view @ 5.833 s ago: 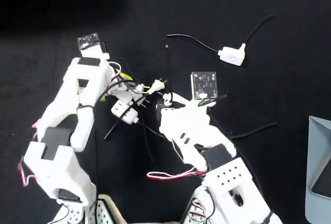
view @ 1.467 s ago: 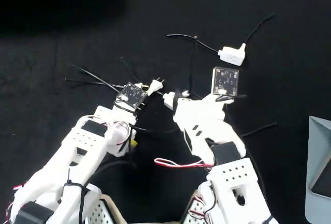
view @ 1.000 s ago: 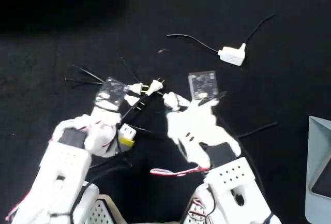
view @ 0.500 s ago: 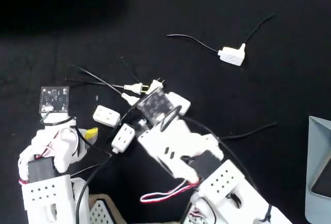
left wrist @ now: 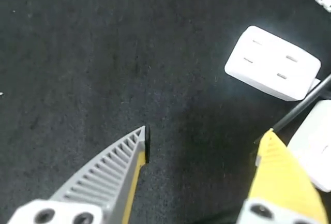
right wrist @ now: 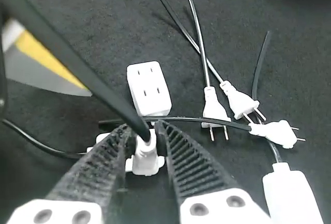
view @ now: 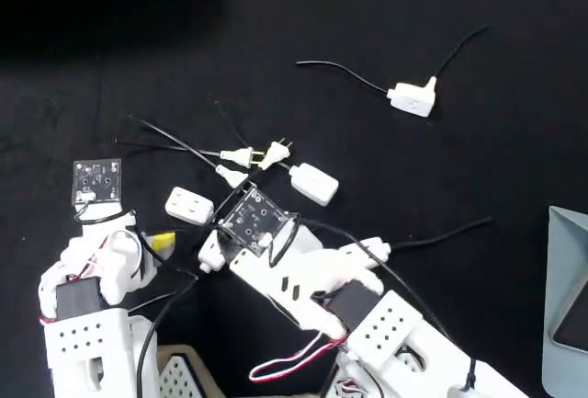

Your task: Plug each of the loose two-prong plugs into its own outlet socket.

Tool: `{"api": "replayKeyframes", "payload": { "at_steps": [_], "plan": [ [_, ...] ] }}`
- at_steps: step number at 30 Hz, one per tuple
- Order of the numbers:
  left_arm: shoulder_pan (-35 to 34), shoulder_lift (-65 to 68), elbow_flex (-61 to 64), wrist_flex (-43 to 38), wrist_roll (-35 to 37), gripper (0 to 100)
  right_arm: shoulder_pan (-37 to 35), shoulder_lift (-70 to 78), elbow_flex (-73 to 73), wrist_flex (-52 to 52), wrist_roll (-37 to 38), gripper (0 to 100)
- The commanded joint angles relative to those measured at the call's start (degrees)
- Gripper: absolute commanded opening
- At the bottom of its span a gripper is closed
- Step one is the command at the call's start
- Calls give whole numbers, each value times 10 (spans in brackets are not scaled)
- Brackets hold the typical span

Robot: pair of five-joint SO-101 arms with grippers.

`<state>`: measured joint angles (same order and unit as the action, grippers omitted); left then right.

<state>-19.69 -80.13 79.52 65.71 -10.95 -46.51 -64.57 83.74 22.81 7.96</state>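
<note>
Grip first: your right gripper [right wrist: 140,131] has its fingers pressed onto a small white plug [right wrist: 145,158], and the plug's black cord [right wrist: 67,58] rises toward the camera. White plastic shows beside and under the fingers. I judge it is a socket, but I cannot tell whether the prongs are in.

Straight beyond the fingertips, just beside them, lies the four-slot socket [right wrist: 149,88], slots facing up, its long axis about in line with the gripper. If this is your target, the plug must go forward and then down, with prongs vertical.

Your left gripper [left wrist: 207,133] is spread wide over bare black cloth [left wrist: 77,38], with nothing between the fingers. The four-slot socket lies beyond its yellow finger [left wrist: 276,167], near but not touching. Both arms are near it, but the right one carries the plug.

The high view adds the layout. Three loose plugs [view: 241,155] lie together, a second socket [view: 314,183] is just beside them, and a third socket [view: 412,97] is well apart at the far side.
</note>
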Motion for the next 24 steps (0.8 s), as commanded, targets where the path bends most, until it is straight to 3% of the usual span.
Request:
{"api": "replayKeyframes", "payload": {
  "at_steps": [1,8,15,24],
  "plan": [
    [-16,3,-7,-12,4,332,-10,-7,-9,-16,4,11],
    [-55,2,-19,-11,4,332,-10,45,-15,-62,4,11],
    [-55,1,-15,-10,4,332,-9,192,-42,-158,4,11],
    [-54,3,-13,-10,4,332,-5,269,-44,-233,5,11]
  ]
}}
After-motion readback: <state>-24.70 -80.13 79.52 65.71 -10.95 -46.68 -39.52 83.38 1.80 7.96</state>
